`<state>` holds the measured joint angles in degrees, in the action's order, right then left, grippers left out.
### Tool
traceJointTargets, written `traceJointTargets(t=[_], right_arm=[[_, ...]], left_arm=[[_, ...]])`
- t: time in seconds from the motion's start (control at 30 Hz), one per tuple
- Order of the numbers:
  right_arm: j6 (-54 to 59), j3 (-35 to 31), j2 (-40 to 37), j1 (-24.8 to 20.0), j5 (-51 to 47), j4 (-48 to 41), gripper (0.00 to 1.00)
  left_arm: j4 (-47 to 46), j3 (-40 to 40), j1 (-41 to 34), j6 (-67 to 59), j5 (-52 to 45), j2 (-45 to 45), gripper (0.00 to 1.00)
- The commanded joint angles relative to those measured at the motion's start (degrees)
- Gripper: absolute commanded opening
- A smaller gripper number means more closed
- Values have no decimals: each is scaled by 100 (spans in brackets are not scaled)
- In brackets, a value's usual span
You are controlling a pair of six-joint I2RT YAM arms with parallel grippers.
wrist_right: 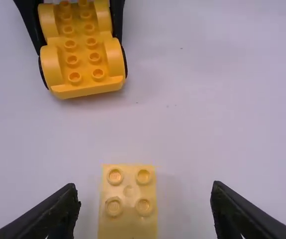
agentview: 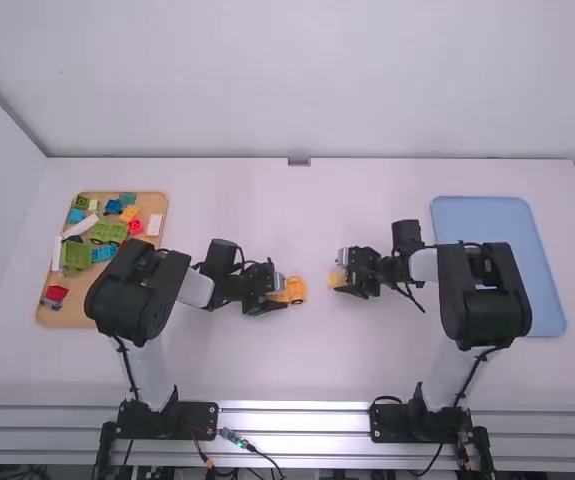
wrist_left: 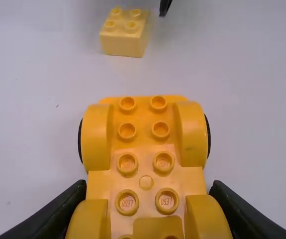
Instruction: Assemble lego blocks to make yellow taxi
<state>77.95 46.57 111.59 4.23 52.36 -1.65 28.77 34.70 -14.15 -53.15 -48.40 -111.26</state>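
Evidently, we have the wheeled chassis (wrist_left: 145, 162) clasped

Across the white table (agentview: 307, 365) we set our two arms, their grippers over its middle. On our right lies the blue tray (agentview: 482, 215), partly hidden by the right arm (agentview: 482, 295). On our left, the wooden tray (agentview: 67, 313) holds a jumble of toy blocks (agentview: 109, 232) in green, blue, red, white and orange, partly behind the left arm (agentview: 137, 290). Between the trays, our left gripper (agentview: 279, 298) pinches the yellow-orange chassis from both sides, its free end toward the other gripper. Our right gripper (agentview: 341, 275) has its jaws spread, one on each side of the pale yellow block (wrist_right: 128, 199), touching neither flank. Smallest of the lot, that block sits upright on the table, studs up, apart from the chassis.
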Motion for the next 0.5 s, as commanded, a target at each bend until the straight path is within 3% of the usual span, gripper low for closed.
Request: traceJointTargets(t=[0.0, 0.27, 0.47], right_arm=[[-70, 264, 390, 24, 341, -136, 70], [835, 595, 564, -144, 787, -1056, 68], [122, 361, 689, -133, 807, -138, 67]], left_arm=[[31, -181, 26, -160, 146, -86, 36], [-33, -173, 26, -179, 144, -86, 36], [-479, 63, 26, -184, 133, -86, 36]])
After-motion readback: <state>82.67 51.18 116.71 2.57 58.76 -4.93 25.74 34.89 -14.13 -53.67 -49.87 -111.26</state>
